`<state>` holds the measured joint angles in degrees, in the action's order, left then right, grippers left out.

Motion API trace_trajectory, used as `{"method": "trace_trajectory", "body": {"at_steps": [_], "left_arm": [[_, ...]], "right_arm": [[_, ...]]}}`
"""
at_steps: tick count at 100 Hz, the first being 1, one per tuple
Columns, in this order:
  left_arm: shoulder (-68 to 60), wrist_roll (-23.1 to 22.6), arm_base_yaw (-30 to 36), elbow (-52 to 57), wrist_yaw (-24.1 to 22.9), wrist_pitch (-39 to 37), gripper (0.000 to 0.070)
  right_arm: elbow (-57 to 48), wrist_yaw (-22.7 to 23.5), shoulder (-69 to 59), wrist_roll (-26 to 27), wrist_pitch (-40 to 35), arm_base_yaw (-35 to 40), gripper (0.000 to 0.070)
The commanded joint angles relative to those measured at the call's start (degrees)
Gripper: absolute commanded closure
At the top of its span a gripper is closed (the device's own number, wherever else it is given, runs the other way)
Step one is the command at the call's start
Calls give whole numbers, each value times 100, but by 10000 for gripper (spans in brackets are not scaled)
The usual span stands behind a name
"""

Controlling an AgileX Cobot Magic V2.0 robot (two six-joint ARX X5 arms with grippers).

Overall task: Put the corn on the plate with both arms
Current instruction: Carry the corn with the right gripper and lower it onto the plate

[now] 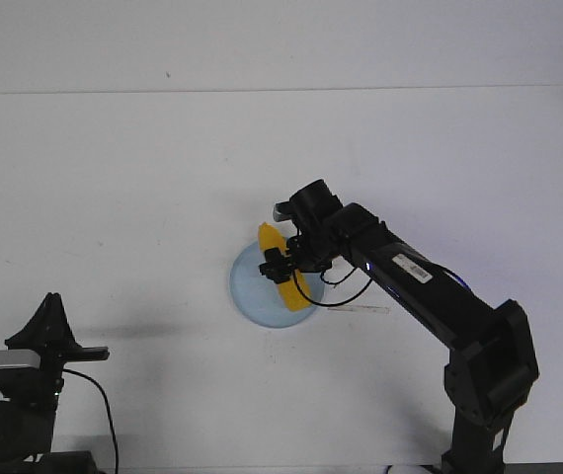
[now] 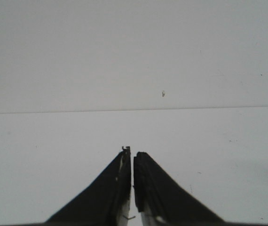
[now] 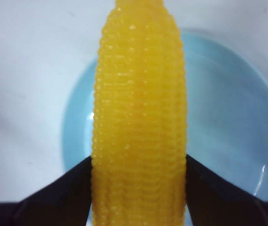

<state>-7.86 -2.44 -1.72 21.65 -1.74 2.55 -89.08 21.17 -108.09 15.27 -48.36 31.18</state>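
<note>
Currently the right gripper (image 1: 283, 265) is clamped on the corn (image 1: 280, 265), a finger (image 3: 59, 200) pressed to each side of the cob, holding it over the plate (image 1: 252, 296) near table (image 1: 114, 178) centre. Corn runs diagonally across the plate (contact with the plate surface can't be judged). Left gripper (image 2: 132, 160) sits at near left, well apart, jaws nearly touching with nothing between them.

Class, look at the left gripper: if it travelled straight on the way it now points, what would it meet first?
Probably only the bare white table. The left gripper, jaws nearly together, has nothing ahead in its wrist view. The corn and plate sit off to the side; depth is unclear.
</note>
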Motion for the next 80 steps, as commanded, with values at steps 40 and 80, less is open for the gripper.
{"method": "trace_trajectory", "body": {"at_steps": [40, 80], "left_arm": [[9, -79, -4, 37, -24, -92, 698], [9, -79, -4, 37, -24, -92, 698]], "right_arm": [[-83, -476, -321, 39, -144, 229, 345], [-90, -474, -304, 33, -133, 289, 208]]}}
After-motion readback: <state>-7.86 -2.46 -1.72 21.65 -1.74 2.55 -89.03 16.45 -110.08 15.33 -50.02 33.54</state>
